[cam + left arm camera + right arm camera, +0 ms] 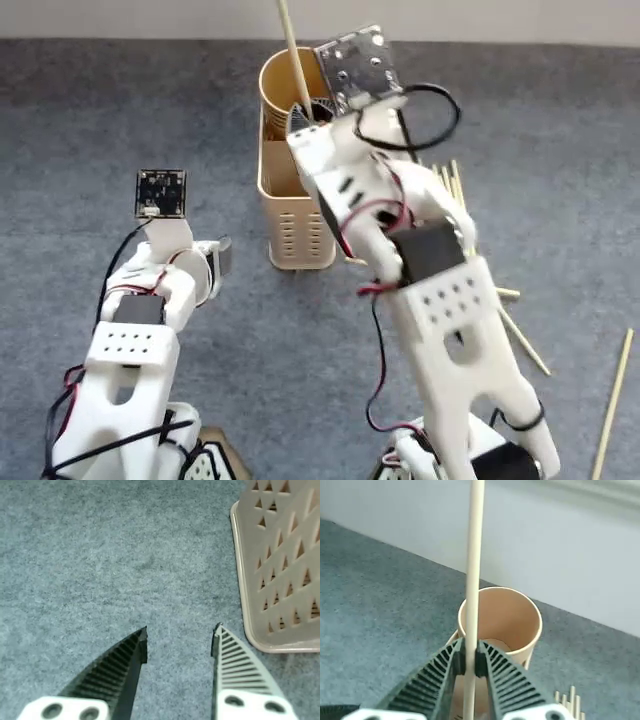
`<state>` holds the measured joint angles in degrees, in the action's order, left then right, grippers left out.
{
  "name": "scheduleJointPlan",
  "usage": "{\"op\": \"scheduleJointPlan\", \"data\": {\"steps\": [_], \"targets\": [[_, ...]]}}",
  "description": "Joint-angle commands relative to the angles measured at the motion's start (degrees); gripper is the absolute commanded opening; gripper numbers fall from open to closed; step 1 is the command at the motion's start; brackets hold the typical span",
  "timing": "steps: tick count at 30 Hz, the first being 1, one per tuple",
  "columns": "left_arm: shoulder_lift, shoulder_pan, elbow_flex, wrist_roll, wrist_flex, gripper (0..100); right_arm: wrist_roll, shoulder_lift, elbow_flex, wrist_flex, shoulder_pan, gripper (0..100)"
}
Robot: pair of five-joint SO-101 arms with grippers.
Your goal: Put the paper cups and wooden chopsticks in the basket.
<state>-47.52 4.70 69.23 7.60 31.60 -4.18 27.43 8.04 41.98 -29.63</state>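
Observation:
My right gripper (pixel 469 656) is shut on a wooden chopstick (pixel 473 580), held upright over the basket (pixel 295 215). The same chopstick (pixel 293 55) rises past the rim of a paper cup (pixel 290 95) that stands inside the basket's far end. In the right wrist view the paper cup (pixel 507 617) sits just beyond the gripper. Several loose chopsticks (pixel 450 185) lie on the carpet right of the basket. My left gripper (pixel 180 642) is open and empty above the carpet, with the basket's (pixel 280 565) perforated wall close beside it.
Grey carpet covers the table. More chopsticks (pixel 520 340) stick out from under the right arm, and another chopstick (pixel 612 405) lies alone at the far right. A pale wall (pixel 560 545) stands behind the basket.

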Motion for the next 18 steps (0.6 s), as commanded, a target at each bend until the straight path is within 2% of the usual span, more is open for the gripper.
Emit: {"op": "scheduleJointPlan", "data": {"steps": [1,7,9,11,16,18], "targets": [[-1.1,-0.66,-0.31,0.09,-0.88,22,2.2,-0.75,2.33,-8.31,-0.4,1.9],[-1.1,-0.66,-0.31,0.09,-0.7,22,2.11,-0.66,15.96,-20.97,-0.75,2.1],[-1.1,-0.66,-0.31,0.09,-0.7,22,1.76,-0.57,19.65,-21.41,-0.57,2.8],[-1.1,-0.66,-0.31,0.09,-0.7,22,1.76,0.48,20.26,-19.65,0.13,7.7],[-1.1,-0.66,-0.31,0.09,-0.79,22,-0.26,7.87,20.62,-16.22,0.4,27.8],[-1.1,-0.66,-0.31,0.09,-0.79,22,-2.73,11.65,20.44,-13.14,0.31,29.6]]}}
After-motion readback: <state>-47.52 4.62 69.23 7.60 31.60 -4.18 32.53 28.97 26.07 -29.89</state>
